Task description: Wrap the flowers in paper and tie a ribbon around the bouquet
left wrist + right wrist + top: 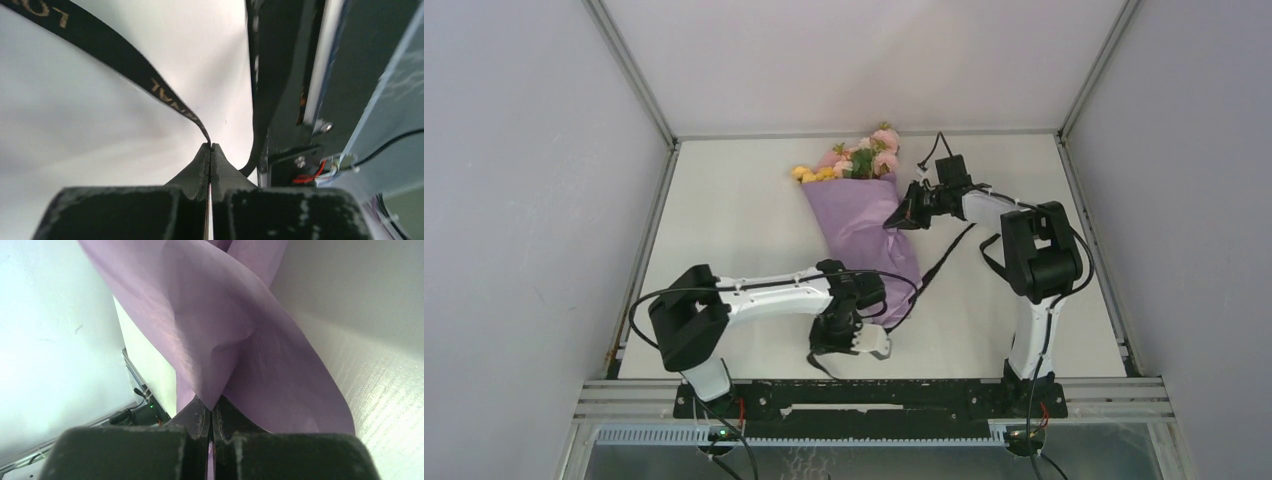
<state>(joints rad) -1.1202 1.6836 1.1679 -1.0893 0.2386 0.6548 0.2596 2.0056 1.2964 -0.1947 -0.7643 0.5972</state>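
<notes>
**A:** How far along is it?

**B:** The wrapping looks done. On the table (724,225) the bouquet (864,215) lies as a cone. The paper (240,350) is closed around it, lilac side out, and the flowers (864,155) poke from the wide far end.

**A:** And the tying?

**B:** I judge that it is not done yet. The ribbon (125,55) runs as one loose strand away from the left fingertips, and no band or knot shows around the cone. (In the top view I cannot tell the ribbon from the arms' black cables (635,315).)

**A:** How are the arms posed?

**B:** The left arm (769,290) stretches low along the near edge, its wrist bent down beside the cone's narrow end. The right arm (1034,250) stands folded at the elbow, forearm pointing left to the cone's right side, near the wide end.

**A:** And the grippers?

**B:** The left gripper (210,150) has its jaws pressed together, pinching the ribbon at the very tips. The right gripper (211,412) is likewise clamped, nipping a fold of the paper.
</notes>
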